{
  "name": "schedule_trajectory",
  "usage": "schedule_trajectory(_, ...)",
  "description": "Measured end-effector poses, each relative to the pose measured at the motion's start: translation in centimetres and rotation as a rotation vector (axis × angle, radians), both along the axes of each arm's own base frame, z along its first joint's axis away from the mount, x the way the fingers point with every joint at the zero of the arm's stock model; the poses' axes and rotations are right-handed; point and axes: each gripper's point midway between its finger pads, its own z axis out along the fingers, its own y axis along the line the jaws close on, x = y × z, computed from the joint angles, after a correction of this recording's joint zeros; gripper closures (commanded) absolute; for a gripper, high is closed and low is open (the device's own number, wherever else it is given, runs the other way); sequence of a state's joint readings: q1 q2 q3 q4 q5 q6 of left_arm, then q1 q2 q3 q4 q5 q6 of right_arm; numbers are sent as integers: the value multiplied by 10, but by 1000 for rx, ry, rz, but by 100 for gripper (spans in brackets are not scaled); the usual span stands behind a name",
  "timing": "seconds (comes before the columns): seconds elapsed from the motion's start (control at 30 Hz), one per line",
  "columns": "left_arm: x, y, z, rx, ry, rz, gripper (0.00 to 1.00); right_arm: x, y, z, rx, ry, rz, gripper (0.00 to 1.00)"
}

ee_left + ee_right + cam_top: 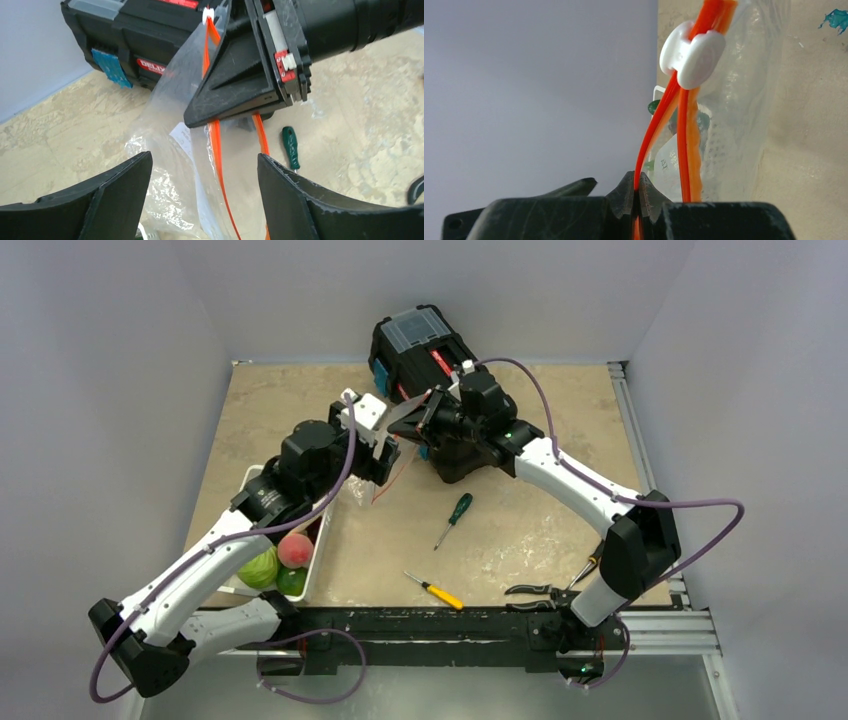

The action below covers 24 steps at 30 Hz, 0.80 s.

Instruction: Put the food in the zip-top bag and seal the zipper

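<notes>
**Operator:** Where is the zip-top bag [165,170]?

**Technician:** Centre of the left wrist view. The frame's bottom edge cuts off its lower part, and the bag looks empty.

**Operator:** Gripper states?

**Technician:** The right gripper [638,194] is clamped on one zipper [684,140] strip, below the white tab [691,52]. The left gripper [204,165] is spread wide, holding nothing.

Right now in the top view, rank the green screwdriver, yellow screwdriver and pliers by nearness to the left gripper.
1. Green screwdriver, just right of the left gripper, mid-table.
2. Yellow screwdriver, nearer the front.
3. Pliers, front right.
</notes>
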State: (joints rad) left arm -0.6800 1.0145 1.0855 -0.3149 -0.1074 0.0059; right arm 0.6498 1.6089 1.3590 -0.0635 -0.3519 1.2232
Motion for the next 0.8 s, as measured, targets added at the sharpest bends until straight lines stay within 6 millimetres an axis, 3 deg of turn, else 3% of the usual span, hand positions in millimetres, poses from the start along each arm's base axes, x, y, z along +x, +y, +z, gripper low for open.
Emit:
schedule_trajectory(0.23, 3, -5, -20, 131, 22, 18, 27, 4, -2, 4, 18, 16, -48, 100)
schedule_trajectory(0.47, 11, 0, -30, 197, 33, 91, 37, 2, -6, 21, 42, -15, -76, 100)
schedule_trajectory(0.8, 15, 4, -32, 219, 49, 124, 79, -5, 1, 16, 27, -21, -69, 100)
